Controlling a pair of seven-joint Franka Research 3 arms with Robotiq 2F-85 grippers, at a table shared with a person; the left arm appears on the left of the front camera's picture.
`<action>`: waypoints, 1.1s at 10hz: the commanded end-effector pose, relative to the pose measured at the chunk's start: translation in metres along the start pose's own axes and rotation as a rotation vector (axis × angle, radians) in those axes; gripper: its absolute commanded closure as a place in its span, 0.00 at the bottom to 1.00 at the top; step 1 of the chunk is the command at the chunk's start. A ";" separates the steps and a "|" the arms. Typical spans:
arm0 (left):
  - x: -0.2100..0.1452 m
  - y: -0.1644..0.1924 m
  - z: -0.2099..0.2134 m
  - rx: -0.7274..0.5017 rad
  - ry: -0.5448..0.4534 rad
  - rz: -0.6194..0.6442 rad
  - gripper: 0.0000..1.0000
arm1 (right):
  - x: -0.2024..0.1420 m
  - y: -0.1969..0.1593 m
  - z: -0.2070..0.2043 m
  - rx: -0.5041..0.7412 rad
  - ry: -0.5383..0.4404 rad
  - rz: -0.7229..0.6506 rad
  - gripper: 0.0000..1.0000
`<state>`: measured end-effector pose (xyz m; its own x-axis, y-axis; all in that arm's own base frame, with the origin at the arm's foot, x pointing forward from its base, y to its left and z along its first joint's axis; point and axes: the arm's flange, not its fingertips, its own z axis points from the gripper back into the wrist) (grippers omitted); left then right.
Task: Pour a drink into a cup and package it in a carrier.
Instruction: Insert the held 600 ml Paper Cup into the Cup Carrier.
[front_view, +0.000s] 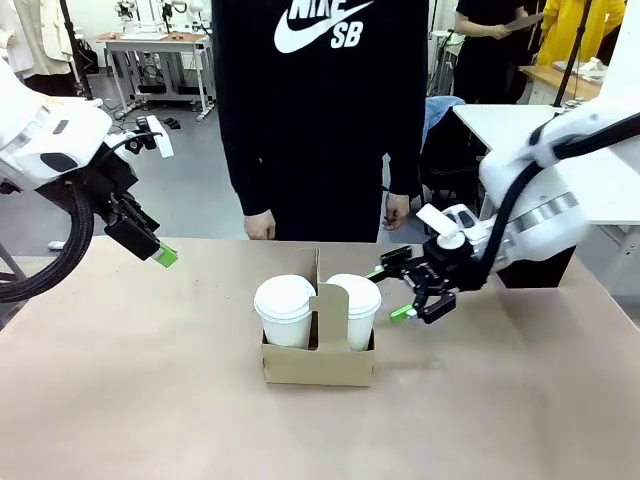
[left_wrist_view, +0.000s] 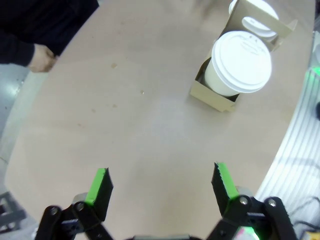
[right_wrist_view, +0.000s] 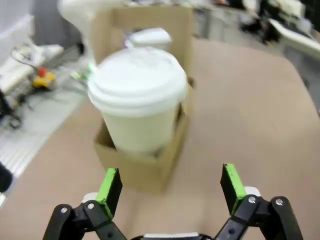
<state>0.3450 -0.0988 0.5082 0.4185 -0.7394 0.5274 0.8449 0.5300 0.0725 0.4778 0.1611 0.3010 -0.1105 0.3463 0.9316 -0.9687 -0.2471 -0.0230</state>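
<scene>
The carrier (front_view: 318, 360) stands mid-worktop (front_view: 150, 400) with two lidded cups (front_view: 285, 310) in its slots. The right hand (front_view: 405, 292) is spread open, empty, just beside the right cup (right_wrist_view: 137, 107). The left hand (left_wrist_view: 162, 186) is open, well apart. The front view adds a person's hand (front_view: 259, 227) at the far edge.

Cups' (front_view: 285, 310) contents hidden under lids.
</scene>
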 end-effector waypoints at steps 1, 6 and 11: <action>0.000 0.001 0.001 0.002 -0.002 -0.001 0.00 | 0.023 0.045 0.042 -0.327 0.164 -0.250 0.00; 0.000 0.001 0.001 0.002 -0.002 -0.001 0.00 | 0.012 0.136 0.121 -0.775 0.373 -0.707 0.00; 0.000 0.001 0.001 0.002 -0.002 -0.001 0.00 | 0.006 0.162 0.129 -0.795 0.355 -0.728 0.00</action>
<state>0.3448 -0.0993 0.5084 0.4176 -0.7405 0.5265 0.8451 0.5294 0.0743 0.3962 0.0063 0.3446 0.6072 0.4357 0.6644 -0.6712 0.7288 0.1354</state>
